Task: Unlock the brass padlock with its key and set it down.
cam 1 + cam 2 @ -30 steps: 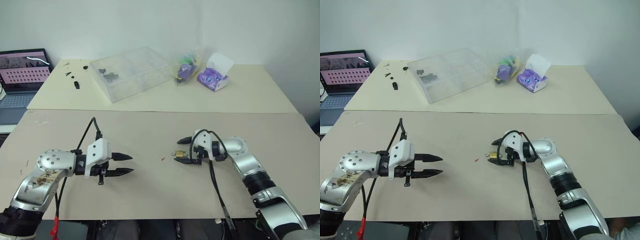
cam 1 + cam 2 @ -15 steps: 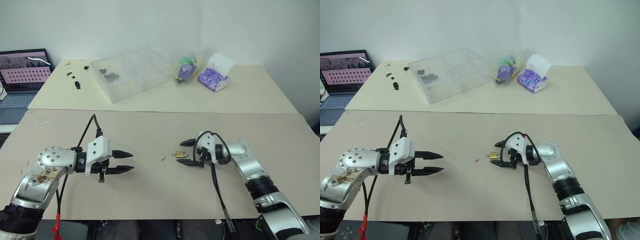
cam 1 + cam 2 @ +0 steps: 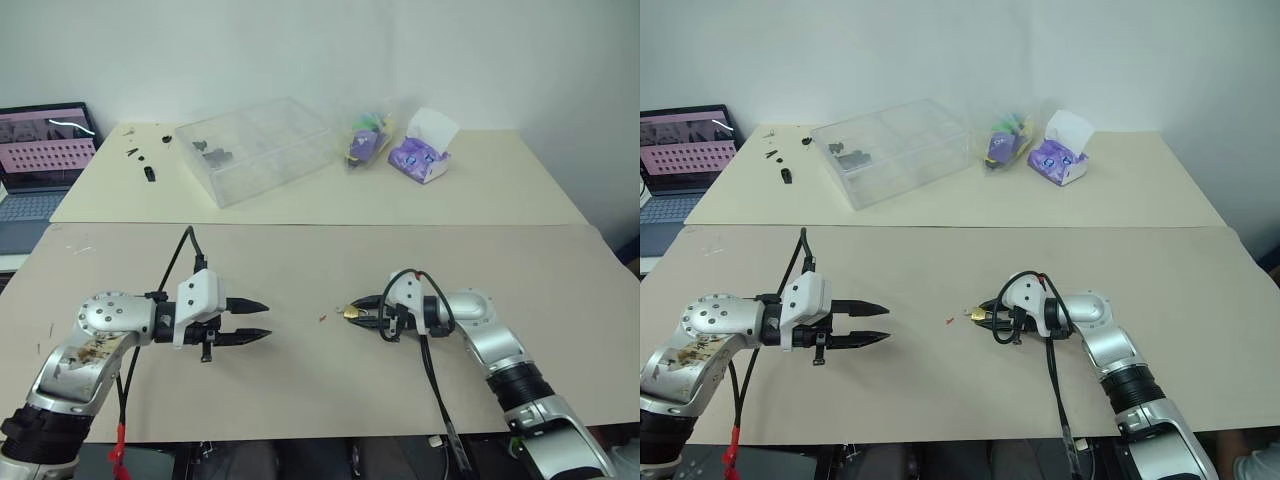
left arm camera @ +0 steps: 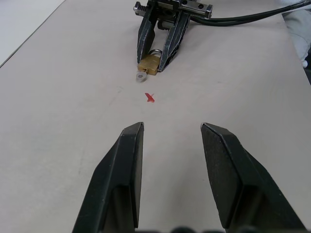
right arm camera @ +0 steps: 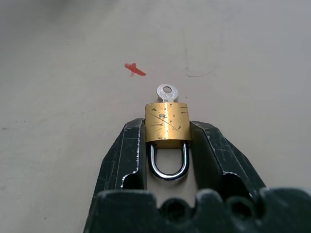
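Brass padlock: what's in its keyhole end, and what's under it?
A silver key sticks out of the brass padlock, bow showing, blade hidden inside. The right hand grips its sides. Beneath it is the beige table; whether it touches is unclear.

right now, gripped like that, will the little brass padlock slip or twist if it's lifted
The brass padlock looks rigid, smooth metal, pinched on its narrow sides by the right claw, so it may slide a little. The key sticking out could make it pivot. Probably dense for its size.

Key (image 5: 166, 91) blade hidden in padlock (image 5: 167, 122); box (image 3: 256, 146) contents perhaps hardware
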Controlling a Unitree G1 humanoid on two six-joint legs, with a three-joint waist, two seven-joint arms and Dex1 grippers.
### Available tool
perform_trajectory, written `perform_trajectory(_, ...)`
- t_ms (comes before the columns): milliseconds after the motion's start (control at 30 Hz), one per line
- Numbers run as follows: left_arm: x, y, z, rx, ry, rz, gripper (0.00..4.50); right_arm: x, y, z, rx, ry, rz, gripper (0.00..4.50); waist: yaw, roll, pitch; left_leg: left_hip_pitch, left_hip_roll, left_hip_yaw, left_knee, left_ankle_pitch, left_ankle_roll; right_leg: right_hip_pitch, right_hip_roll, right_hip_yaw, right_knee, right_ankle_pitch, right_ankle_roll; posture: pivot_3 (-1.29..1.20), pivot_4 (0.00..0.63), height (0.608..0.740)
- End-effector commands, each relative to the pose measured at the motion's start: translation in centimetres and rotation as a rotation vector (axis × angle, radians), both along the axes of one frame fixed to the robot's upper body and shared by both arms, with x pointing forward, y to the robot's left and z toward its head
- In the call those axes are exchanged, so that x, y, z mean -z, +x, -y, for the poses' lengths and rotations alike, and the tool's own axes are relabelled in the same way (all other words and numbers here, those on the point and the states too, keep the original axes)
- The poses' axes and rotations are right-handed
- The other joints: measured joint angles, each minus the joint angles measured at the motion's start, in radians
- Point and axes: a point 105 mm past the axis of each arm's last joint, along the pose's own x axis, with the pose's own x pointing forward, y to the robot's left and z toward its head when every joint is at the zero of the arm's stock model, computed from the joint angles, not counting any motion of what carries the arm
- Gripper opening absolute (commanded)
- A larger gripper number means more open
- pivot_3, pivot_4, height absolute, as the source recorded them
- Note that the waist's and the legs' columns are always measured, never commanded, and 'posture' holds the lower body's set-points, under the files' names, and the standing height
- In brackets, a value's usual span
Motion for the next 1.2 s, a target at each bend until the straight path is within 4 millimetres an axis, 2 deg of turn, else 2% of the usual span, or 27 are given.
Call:
perform_trajectory(33,-0.6,0.0,0.4,0.019,-0.011,0.034,1.93,0.3,-0.4,-0.5,-0.009,-0.003,-0.013,0.93,0.000,0.000,0.000,0.000,0.000,0.000,0.000,0.000,0.000,0.000,0.000,0.000,0.000,0.000,0.000,0.00,0.150,0.740)
perform_trajectory(133,-0.6,0.0,0.4,0.014,-0.016,0.034,1.93,-0.9,0.0,-1.1,0.021,0.031,0.026,0.93,-0.002,0.000,0.000,0.000,0.000,0.000,0.000,0.000,0.000,0.000,0.000,0.000,0.000,0.001,0.000,0.00,0.150,0.740)
perform_trajectory(267,-0.9,0.6,0.2,-0.022,-0.054,0.024,1.93,-4.5,-0.4,-2.2,0.035,0.078,0.134,0.93,-0.001,0.000,0.000,0.000,0.000,0.000,0.000,0.000,0.000,-0.001,0.000,0.000,0.001,0.001,0.000,0.00,0.150,0.740)
perform_trajectory(333,-1.5,1.0,0.2,-0.037,-0.080,0.011,1.93,-6.7,-1.4,-2.9,0.024,0.110,0.180,0.93,0.002,0.001,0.001,-0.001,0.000,0.000,0.000,0.000,0.000,-0.002,0.000,0.000,0.002,0.001,0.001,0.00,0.150,0.740)
perform_trajectory(467,-2.7,1.9,0.3,-0.063,-0.135,-0.027,1.93,-9.6,-4.3,-4.0,-0.019,0.121,0.224,0.93,0.013,0.001,0.001,-0.002,0.000,-0.001,0.000,0.000,0.000,-0.002,0.000,0.000,0.001,0.000,0.007,0.00,0.150,0.740)
perform_trajectory(533,-3.3,2.0,0.3,-0.068,-0.172,-0.103,1.93,-10.6,-5.9,-4.5,-0.047,0.127,0.230,0.93,0.020,0.001,0.001,-0.002,0.000,-0.001,0.000,0.000,0.000,-0.002,0.000,0.000,0.001,-0.001,0.007,0.00,0.150,0.740)
perform_trajectory(600,-4.6,1.7,0.5,-0.073,-0.276,-0.295,1.93,-10.9,-7.2,-5.4,-0.067,0.111,0.253,0.93,0.023,0.001,0.001,-0.002,0.000,-0.001,0.000,0.000,0.000,-0.002,0.000,0.000,0.001,-0.001,0.007,0.00,0.150,0.740)
perform_trajectory(633,-5.4,1.1,0.6,-0.039,-0.326,-0.435,1.93,-10.8,-7.4,-5.7,-0.062,0.095,0.270,0.93,0.024,0.000,0.001,-0.002,0.000,-0.001,0.000,0.000,0.000,-0.003,0.000,0.000,0.001,-0.002,0.006,0.00,0.150,0.740)
perform_trajectory(700,-6.5,0.3,0.7,0.005,-0.366,-0.588,1.93,-10.4,-7.5,-5.9,-0.046,0.067,0.290,0.93,0.022,-0.002,0.003,-0.002,0.000,-0.002,0.000,0.000,0.000,-0.003,0.000,-0.001,0.002,-0.002,0.007,0.00,0.150,0.740)
perform_trajectory(833,-6.6,-0.5,0.6,0.017,-0.339,-0.697,1.93,-9.6,-7.2,-5.9,-0.018,0.034,0.300,0.93,0.018,-0.002,0.003,-0.001,-0.001,-0.001,0.000,0.000,0.000,-0.003,0.000,-0.001,0.002,-0.005,0.003,0.00,0.150,0.740)
perform_trajectory(967,-7.0,-1.1,0.3,0.037,-0.364,-0.841,1.93,-9.6,-6.6,-5.8,0.018,0.030,0.319,0.93,0.020,-0.003,0.003,-0.002,0.000,-0.001,0.000,0.000,0.000,-0.004,0.000,-0.001,0.002,-0.005,0.002,0.00,0.150,0.740)
perform_trajectory(1200,-6.2,0.9,0.1,-0.041,-0.479,-0.970,1.93,-9.8,-6.6,-5.9,0.016,0.020,0.344,0.93,0.027,-0.003,0.003,-0.002,-0.001,-0.002,0.000,0.000,0.000,-0.004,0.000,-0.001,0.002,-0.005,0.002,0.00,0.150,0.740)
